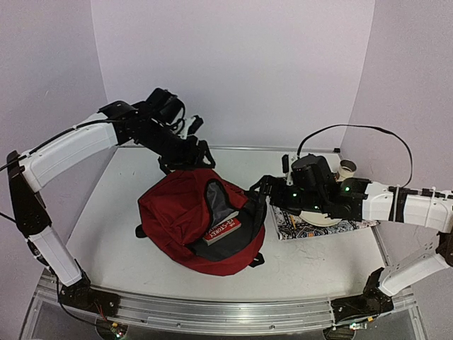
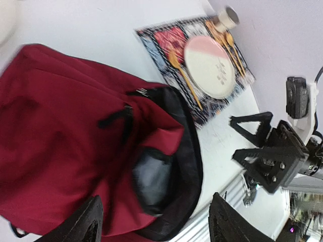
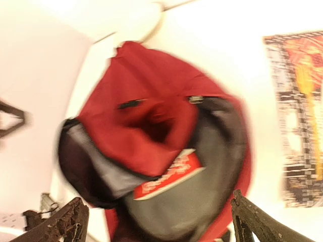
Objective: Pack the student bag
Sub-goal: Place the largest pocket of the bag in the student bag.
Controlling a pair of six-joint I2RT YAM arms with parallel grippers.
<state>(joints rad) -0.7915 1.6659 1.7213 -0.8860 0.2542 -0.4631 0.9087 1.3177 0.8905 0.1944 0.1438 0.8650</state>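
One red bag lies mid-worktop, mouth agape with a book inside, the right gripper spread wide just beside that mouth, the left gripper likewise spread over the bag's far side.

A white worktop is boxed in by three plain, pale lilac panels: a left wall, a far wall and a right wall. A silver metal rail runs along the worktop's near edge. The light is bright and even, with only faint shadows on the worktop.
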